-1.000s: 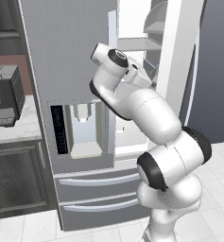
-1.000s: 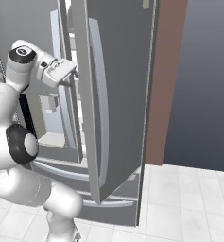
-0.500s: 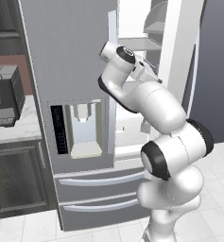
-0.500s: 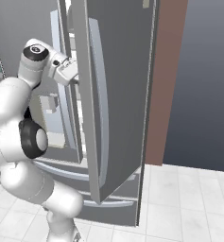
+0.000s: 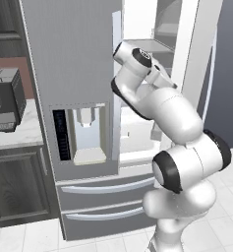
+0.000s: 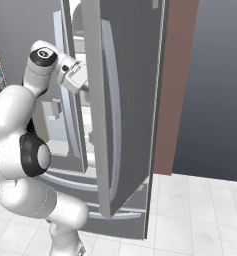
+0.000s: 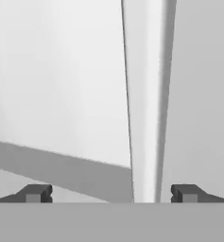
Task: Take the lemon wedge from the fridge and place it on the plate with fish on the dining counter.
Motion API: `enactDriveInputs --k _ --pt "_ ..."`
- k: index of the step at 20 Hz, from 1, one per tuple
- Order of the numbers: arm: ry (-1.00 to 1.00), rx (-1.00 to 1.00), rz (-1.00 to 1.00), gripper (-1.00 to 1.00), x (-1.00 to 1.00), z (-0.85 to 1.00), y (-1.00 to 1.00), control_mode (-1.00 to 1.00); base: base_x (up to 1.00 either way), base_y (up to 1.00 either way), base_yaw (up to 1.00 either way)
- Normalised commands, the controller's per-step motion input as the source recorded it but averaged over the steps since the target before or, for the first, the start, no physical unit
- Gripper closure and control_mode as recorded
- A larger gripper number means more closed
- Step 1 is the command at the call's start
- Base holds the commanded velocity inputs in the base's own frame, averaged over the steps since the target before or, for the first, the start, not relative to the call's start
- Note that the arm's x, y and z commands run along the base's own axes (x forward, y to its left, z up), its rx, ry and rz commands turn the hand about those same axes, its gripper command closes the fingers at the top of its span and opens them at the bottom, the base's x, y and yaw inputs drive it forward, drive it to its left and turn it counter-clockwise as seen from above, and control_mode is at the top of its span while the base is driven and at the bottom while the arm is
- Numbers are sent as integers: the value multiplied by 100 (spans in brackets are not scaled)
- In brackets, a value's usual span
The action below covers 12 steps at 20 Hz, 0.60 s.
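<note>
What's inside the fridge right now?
Through the open right door, the fridge shows white walls and grey shelves. The arm covers the middle; no lemon wedge can be made out.

Tall stainless-steel French-door fridge [image 5: 83, 74], right door [image 6: 125, 100] swung open, left door shut with dispenser panel, two bottom drawers closed. White inside, grey shelves; contents hard to make out, possibly pale containers.

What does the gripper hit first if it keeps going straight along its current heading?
Most likely the inner side of the open right fridge door: in the hand view the open gripper faces a white wall and a pale upright edge dead ahead, with a grey shelf lower left. Depth is unclear.
</note>
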Motion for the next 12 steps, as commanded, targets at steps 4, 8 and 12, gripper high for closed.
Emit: enactDriveInputs --k 4,8,12 --pt "-27 9 1 -100 -91 0 -90 -100 0 0 0" --pt "-29 14 0 -100 -100 0 -100 -100 0 0 0" --pt "-24 16 1 -100 -86 0 -100 -100 0 0 0"
